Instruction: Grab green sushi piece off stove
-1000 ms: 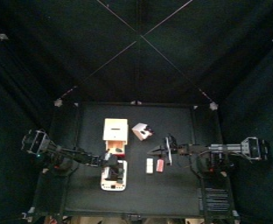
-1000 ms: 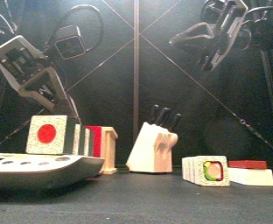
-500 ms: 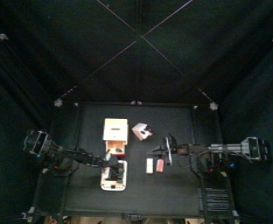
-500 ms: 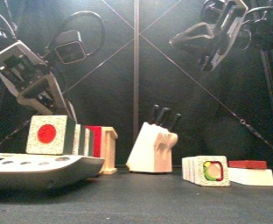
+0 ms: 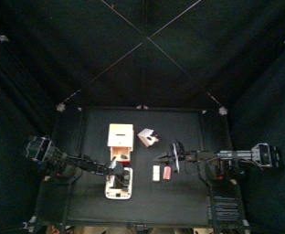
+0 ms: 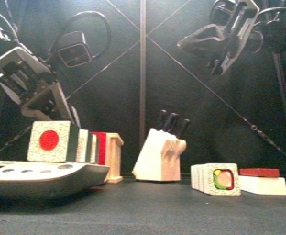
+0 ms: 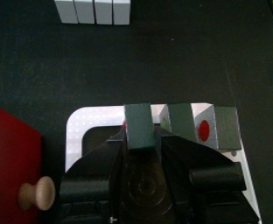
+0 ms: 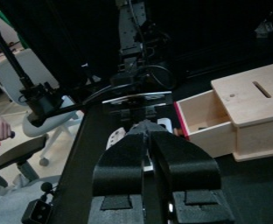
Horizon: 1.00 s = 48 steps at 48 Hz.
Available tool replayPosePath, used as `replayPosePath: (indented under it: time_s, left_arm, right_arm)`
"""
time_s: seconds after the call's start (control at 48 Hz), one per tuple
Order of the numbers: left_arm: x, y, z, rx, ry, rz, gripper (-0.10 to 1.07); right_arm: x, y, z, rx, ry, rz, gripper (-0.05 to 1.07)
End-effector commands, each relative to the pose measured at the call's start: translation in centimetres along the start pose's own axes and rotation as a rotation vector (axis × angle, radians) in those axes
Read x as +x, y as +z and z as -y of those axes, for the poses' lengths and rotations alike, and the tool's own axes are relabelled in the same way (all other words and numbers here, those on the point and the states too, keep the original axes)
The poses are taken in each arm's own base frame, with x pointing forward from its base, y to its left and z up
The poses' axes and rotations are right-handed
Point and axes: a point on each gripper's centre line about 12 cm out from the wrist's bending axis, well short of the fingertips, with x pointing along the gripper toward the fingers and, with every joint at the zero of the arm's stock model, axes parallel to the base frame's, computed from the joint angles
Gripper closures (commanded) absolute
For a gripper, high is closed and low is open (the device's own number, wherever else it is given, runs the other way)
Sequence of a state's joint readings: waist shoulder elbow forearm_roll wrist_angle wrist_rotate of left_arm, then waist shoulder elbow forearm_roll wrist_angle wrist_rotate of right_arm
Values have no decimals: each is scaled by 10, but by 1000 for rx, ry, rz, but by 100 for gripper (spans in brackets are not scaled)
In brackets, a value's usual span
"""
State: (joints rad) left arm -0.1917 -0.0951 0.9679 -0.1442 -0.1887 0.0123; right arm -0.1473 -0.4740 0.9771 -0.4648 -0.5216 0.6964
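Observation:
The stove (image 6: 36, 173) lies at the table's front left; it is the white rectangle (image 5: 118, 186) in the top view. A sushi piece (image 6: 50, 140) with a dark green wrap and a red centre stands on it, and also shows in the left wrist view (image 7: 206, 129). My left gripper (image 6: 50, 108) hangs just above this piece, beside it in the left wrist view (image 7: 157, 118), its jaws apart and empty. A second sushi piece (image 6: 215, 177) with a green centre stands on the table at the right. My right gripper (image 6: 219, 61) is shut, high at the right.
A knife block (image 6: 161, 154) stands mid-table. A tan-topped white box (image 5: 121, 135) stands behind the stove. A red-and-white piece (image 6: 263, 182) lies at the far right. A row of white blocks (image 7: 94, 10) lies to the right of the stove.
My left gripper has come down a little over the stove. The right arm and the objects have not moved.

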Motion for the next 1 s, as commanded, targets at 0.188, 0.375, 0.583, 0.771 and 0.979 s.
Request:
replayPosePath:
  time_s: [0.188,0.375,0.583,0.771,0.979]
  left_arm:
    - [-9,22,-1,-6,0,77,40]
    - [-16,24,-2,-10,0,96,40]
    - [-18,25,-4,-13,3,102,40]
    - [-19,27,-4,-12,4,111,40]
    - [-20,28,-4,-12,4,124,40]
  right_arm:
    - [1,6,-1,-2,8,21,65]
    - [2,5,-1,-1,5,18,65]
    - [2,6,-1,-1,6,20,65]
    - [2,5,-1,-1,7,18,65]
    - [3,6,0,-1,5,18,65]
